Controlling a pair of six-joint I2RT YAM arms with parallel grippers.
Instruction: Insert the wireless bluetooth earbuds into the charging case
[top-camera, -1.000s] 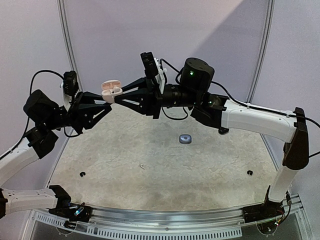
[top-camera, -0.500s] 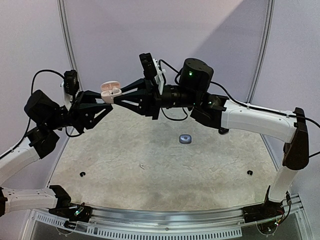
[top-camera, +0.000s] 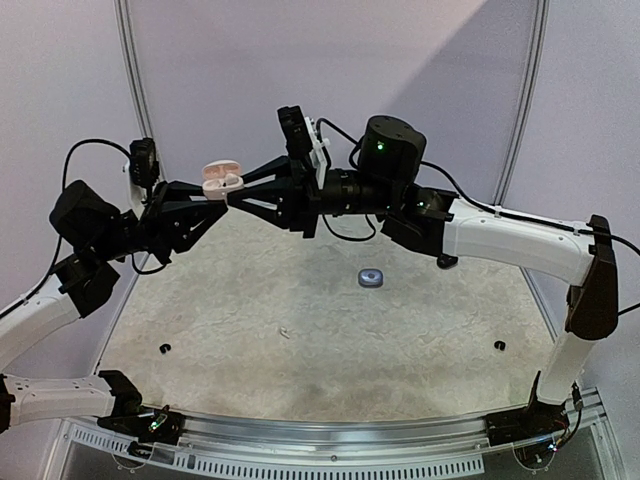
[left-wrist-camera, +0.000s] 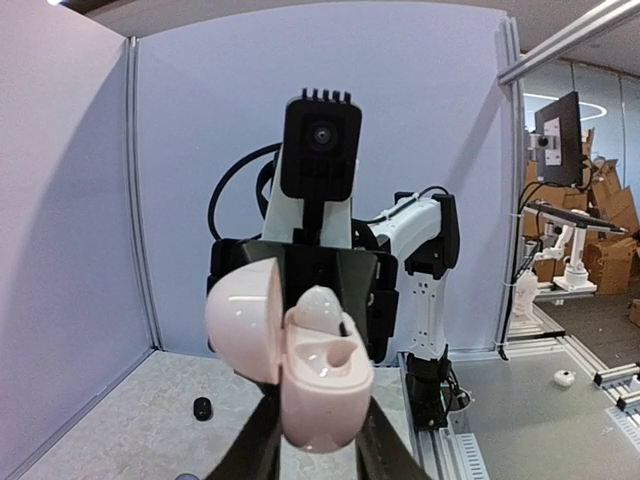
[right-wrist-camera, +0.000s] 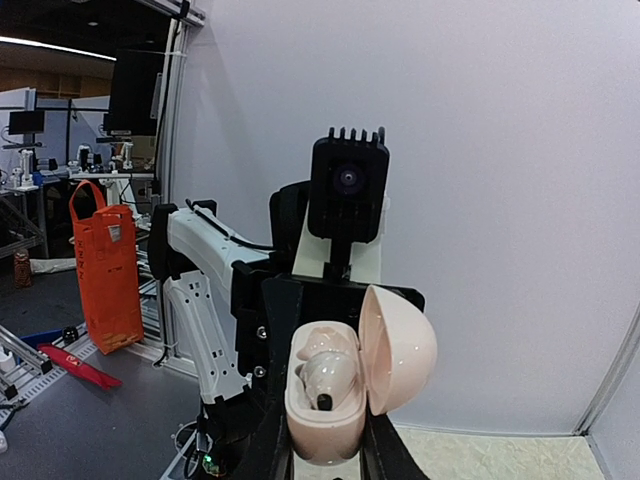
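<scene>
Open charging case (right-wrist-camera: 322, 425) is held mid-air, clamped between right gripper (top-camera: 233, 191) fingers, with one earbud (right-wrist-camera: 325, 375) seated inside. Left gripper (top-camera: 214, 197) fingers are set alongside the case base. Whether they grip it cannot be told.

Left arm (top-camera: 30, 325) and right arm (top-camera: 510, 238): white tubular link shells, black angular joint housings, a black elbow cap (top-camera: 597, 285) on the right, and a green LED (top-camera: 383, 146) lit on its black cylindrical motor (top-camera: 395, 150). Thin black cables (top-camera: 92, 142) loop between the joints. Left gripper (top-camera: 221, 199) and right gripper (top-camera: 229, 191) are matte black with tapering strut fingers; each wrist carries a black square camera (left-wrist-camera: 320, 148) with a finned top on a white bracket (left-wrist-camera: 297, 215).
</scene>
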